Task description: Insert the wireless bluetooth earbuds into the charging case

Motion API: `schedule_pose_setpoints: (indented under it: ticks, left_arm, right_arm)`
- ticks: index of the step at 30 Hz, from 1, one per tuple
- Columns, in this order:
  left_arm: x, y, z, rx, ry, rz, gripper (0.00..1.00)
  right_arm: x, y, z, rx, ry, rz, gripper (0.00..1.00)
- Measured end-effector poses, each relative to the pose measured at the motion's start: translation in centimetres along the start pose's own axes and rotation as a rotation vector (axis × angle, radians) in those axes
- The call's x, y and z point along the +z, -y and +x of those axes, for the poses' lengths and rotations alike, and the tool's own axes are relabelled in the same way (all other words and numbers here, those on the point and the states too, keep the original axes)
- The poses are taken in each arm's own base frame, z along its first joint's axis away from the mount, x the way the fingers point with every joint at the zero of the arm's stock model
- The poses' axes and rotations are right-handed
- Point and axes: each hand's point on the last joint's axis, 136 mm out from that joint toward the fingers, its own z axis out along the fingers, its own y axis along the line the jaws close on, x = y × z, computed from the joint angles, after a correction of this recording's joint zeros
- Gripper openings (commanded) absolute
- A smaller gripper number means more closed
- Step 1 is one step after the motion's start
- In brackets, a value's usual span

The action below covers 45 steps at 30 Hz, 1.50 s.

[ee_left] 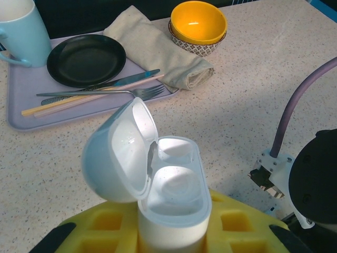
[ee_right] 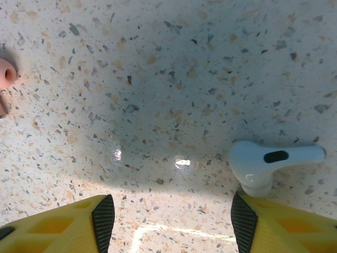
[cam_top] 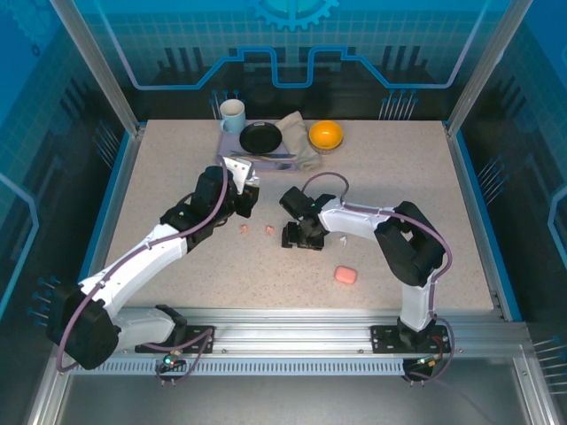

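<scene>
The left gripper [ee_left: 174, 229] pinches the open charging case [ee_left: 171, 190]. The right gripper [ee_right: 171, 221] has its jaws spread over the table [ee_right: 158, 79], with a white earbud [ee_right: 263, 163] at one fingertip, beside the gap.

Smooth, glossy white plastic shows on the pebble-shaped charging case [ee_left: 174, 211] between the matt yellow left fingers [ee_left: 100, 232] and on the stemmed earbud [ee_right: 263, 163] just beside a right finger [ee_right: 284, 221], over a speckled, slightly shiny stone-look tabletop [ee_right: 158, 63].
</scene>
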Motion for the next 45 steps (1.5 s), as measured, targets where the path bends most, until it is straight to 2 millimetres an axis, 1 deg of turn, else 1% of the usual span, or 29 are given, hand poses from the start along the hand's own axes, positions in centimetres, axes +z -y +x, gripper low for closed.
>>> schedule_pose_setpoints:
  ticks: [4, 7, 11, 14, 18, 22, 26, 30, 34, 38, 41, 45]
  left_arm:
    - [0.0, 0.0, 0.0, 0.0, 0.001, 0.0, 0.0]
    - [0.0, 0.0, 0.0, 0.0, 0.0, 0.002, 0.0]
    - [0.0, 0.0, 0.0, 0.0, 0.0, 0.003, 0.0]
    - [0.0, 0.1, 0.0, 0.0, 0.0, 0.003, 0.0]
    - [0.0, 0.1, 0.0, 0.0, 0.0, 0.004, 0.0]
    - [0.0, 0.1, 0.0, 0.0, 0.0, 0.008, 0.0]
    - [-0.1, 0.2, -0.2, -0.001, 0.004, 0.011, 0.0]
    - [-0.2, 0.3, -0.6, -0.001, 0.012, 0.012, 0.0]
    - [-0.2, 0.3, -0.6, -0.005, 0.012, 0.012, 0.0]
    - [-0.2, 0.3, -0.6, -0.005, 0.012, 0.013, 0.0]
    - [-0.2, 0.3, -0.6, -0.005, 0.012, 0.013, 0.0]
    - [-0.2, 0.3, -0.6, -0.005, 0.012, 0.013, 0.0]
  right_arm:
    - [-0.1, 0.1, -0.1, -0.005, 0.006, 0.005, 0.63]
    - [-0.8, 0.2, -0.3, -0.007, 0.026, 0.01, 0.63]
    - [-2.8, 0.3, -1.6, 0.007, 0.076, -0.013, 0.62]
    - [-3.4, 1.3, -2.9, 0.044, 0.096, -0.017, 0.6]
    - [-3.2, 2.8, -4.0, 0.07, 0.096, 0.025, 0.58]
    - [-2.3, 3.3, -4.2, 0.04, 0.086, 0.067, 0.58]
    - [-1.5, 3.7, -4.1, 0.005, 0.069, 0.093, 0.57]
    - [-1.2, 3.8, -4.0, -0.021, 0.062, 0.095, 0.56]
    - [-1.1, 3.6, -4.1, -0.043, 0.063, 0.089, 0.54]
    - [-0.7, 3.5, -4.1, -0.071, 0.058, 0.089, 0.53]
    - [-0.1, 3.5, -3.8, -0.101, 0.047, 0.096, 0.5]
    - [0.1, 3.5, -3.7, -0.137, 0.042, 0.109, 0.41]
